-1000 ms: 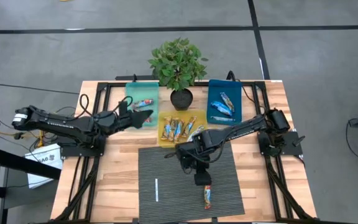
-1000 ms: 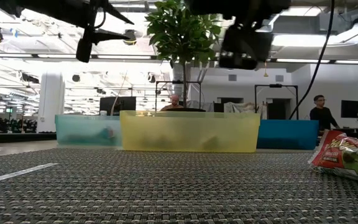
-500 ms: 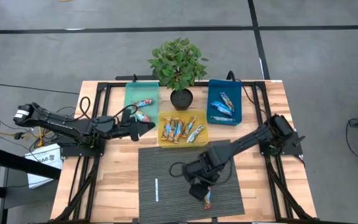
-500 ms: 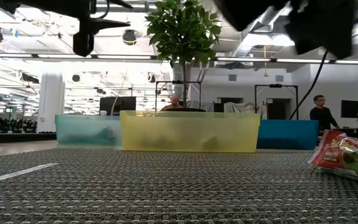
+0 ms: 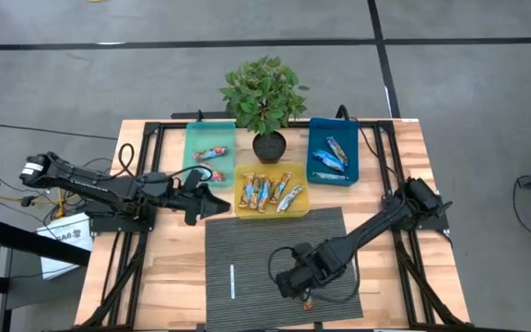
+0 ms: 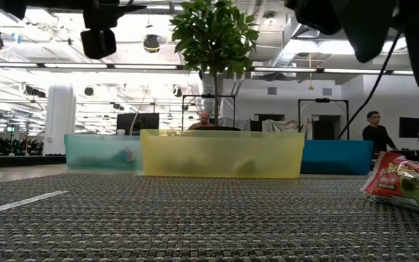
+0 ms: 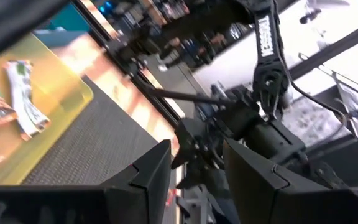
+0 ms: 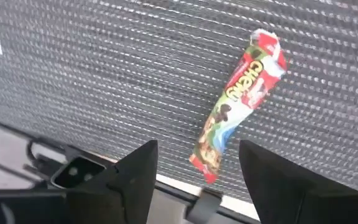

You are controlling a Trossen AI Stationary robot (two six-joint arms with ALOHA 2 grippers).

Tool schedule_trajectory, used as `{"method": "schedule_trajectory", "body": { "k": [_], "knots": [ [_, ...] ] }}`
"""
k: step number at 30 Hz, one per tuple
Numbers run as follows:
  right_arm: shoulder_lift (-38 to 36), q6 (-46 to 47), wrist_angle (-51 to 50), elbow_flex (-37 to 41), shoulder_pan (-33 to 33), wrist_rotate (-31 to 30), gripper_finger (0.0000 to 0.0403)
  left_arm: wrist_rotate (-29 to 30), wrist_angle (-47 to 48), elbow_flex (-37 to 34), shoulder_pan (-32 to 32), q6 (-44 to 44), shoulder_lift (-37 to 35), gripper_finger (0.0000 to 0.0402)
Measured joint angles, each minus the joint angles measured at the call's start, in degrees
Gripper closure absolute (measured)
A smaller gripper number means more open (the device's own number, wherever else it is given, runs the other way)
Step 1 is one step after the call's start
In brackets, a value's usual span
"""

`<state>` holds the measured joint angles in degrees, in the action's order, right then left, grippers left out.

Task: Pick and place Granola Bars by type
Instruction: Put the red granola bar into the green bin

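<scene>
One granola bar [image 8: 240, 109], red and green wrapper, lies flat on the grey mat [image 5: 247, 244] near its front edge, directly under my right gripper [image 8: 194, 180], whose fingers stand apart and touch nothing. One thin white stick [image 5: 232, 281] lies on the same mat, well apart. Yellow bin [image 5: 243, 208]: about five bars. Blue bin [image 5: 317, 129]: about three. Green bin [image 5: 194, 136]: two. My left gripper [image 5: 212, 205] hovers beside the yellow bin, fingers apart, empty. One potted plant [image 5: 265, 97] stands on the tabletop behind.
</scene>
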<state>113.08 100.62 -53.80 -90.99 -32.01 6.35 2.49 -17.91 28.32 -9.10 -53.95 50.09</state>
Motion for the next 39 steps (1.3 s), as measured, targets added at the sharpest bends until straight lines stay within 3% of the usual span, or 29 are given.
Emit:
{"method": "schedule_trajectory", "body": {
  "k": [7, 22, 39],
  "knots": [
    [4.3, 7.2, 1.0, -0.1, -1.4, -0.5, 0.0187, -3.4, 0.0, 0.0, 0.0, 0.0, 0.0, 0.0262],
    [11.7, 6.9, 1.6, -0.1, -1.3, 2.5, 0.0193, -5.8, 0.1, 0.0, 0.0, 0.0, 0.0, 0.0262],
    [11.5, 5.4, 3.6, 0.0, -1.2, 2.5, 0.038, -5.8, 0.2, 0.0, 0.0, 0.9, 0.0, 0.0262]
  ]
}}
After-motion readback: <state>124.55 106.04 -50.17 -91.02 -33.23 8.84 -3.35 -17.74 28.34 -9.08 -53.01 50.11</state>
